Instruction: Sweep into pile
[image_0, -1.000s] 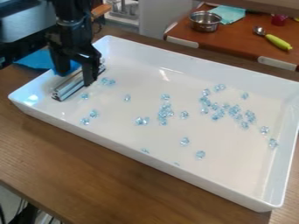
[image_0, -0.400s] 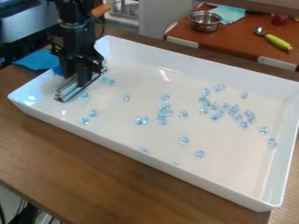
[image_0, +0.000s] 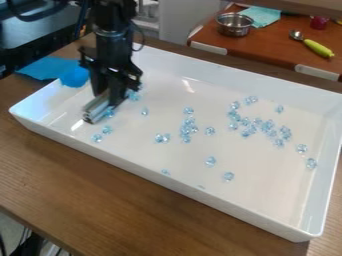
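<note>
Camera view: the black gripper (image_0: 109, 96) is hanging down over the left part of a large white tray (image_0: 200, 201), its arm coming in from the top edge. Tool state: its fingers are closing on a metal bar (image_0: 95, 112), one on either side. The bar is lying low in the tray, slanting from lower left to upper right in the view.

Beads: clear, pale blue ones are lying scattered across the tray floor. A few beads (image_0: 133, 96) are sitting just beside the upper right end of the bar; others (image_0: 109, 113) are sitting along its right side, close to the lower end. Whether they are touching the bar, cannot tell. Two more are lying nearer the front wall, below the bar, and a lone one to its right. A narrow cluster (image_0: 189, 127) is lying near mid-tray, with a small group to its left. The largest, loose cluster (image_0: 267, 126) is spreading over the right half. Single beads are lying toward the front and right walls.

Surroundings: the tray is resting on a wooden table (image_0: 133, 200). A round blue object (image_0: 75, 77) is showing at the tray's left rim, with a blue cloth (image_0: 45, 69) lying beside it. On an orange-brown counter (image_0: 274, 46) behind, a steel pot (image_0: 234, 25) is standing near a teal cloth (image_0: 262, 16).
</note>
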